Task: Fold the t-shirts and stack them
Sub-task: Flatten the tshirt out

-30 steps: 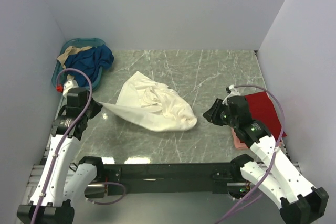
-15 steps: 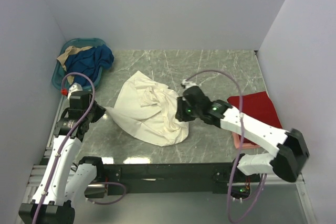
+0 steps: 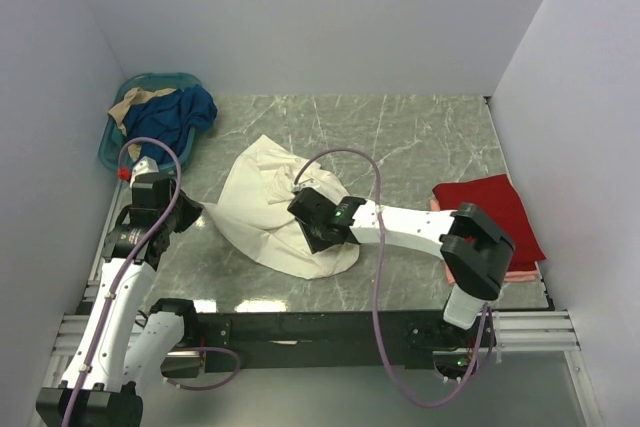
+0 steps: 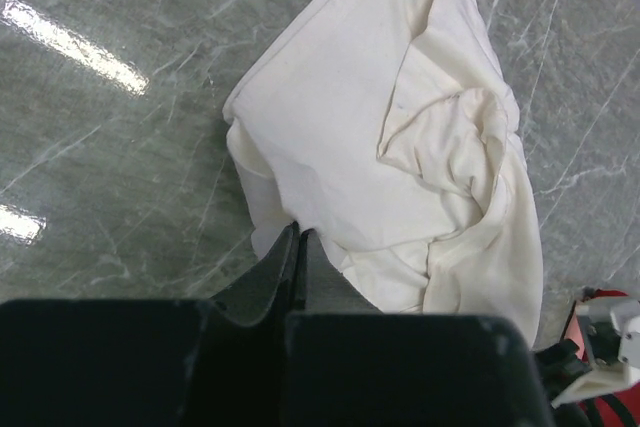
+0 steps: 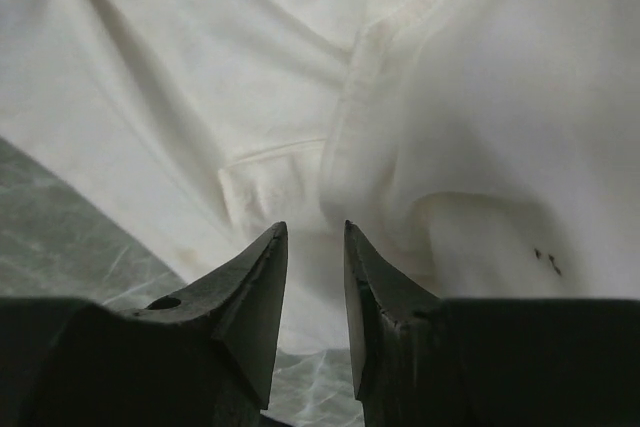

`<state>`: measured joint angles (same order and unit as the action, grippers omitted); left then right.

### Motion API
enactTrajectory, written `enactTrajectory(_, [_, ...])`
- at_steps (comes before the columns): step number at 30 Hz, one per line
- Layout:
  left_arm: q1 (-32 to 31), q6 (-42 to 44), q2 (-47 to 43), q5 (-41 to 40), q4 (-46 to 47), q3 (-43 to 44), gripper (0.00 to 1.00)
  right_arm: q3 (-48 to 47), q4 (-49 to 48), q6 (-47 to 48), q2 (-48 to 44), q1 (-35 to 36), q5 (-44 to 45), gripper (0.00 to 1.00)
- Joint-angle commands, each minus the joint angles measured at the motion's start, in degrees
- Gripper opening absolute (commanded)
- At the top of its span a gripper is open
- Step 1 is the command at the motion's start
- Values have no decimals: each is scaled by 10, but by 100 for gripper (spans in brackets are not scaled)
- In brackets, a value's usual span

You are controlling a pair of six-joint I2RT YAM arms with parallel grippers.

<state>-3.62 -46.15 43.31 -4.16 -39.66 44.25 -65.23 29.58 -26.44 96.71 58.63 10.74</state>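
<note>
Over cream tee, right claw barely parted

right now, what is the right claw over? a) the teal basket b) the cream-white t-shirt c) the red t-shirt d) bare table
B: the right claw hangs just over the cream-white t-shirt, and white cloth fills most of its wrist view; the red t-shirt lies apart, near the table's right edge.
</note>
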Motion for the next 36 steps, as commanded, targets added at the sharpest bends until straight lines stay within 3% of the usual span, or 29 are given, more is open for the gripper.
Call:
enactTrajectory(1, [3, 8, -9, 14, 28, -5, 1, -7, -9, 6, 13, 0, 56, 37])
enactTrajectory(14, [3, 14, -5, 23, 32, -6, 1, -5, -21, 5, 81, 0, 88, 40])
enactTrajectory(17, [4, 16, -4, 21, 33, -3, 1, -15, 2, -7, 76, -2, 127, 34])
enactTrajectory(18, [3, 18, -5, 21, 31, -2, 1, -19, 6, -10, 70, -7, 133, 25])
enactTrajectory(21, [4, 25, -1, 10, 27, 10, 1, -31, 20, -11, 22, -36, 129, 0])
enactTrajectory(27, [4, 38, -1, -14, 15, 50, 1, -2, 16, -8, -137, -138, 66, 0])
enactTrajectory(31, [5, 47, -4, -35, 3, 76, 1, 31, 8, -12, -251, -242, 11, 0])
enactTrajectory(36, [5, 45, -11, -38, -5, 86, 1, 92, 13, -48, -388, -305, -12, 0])
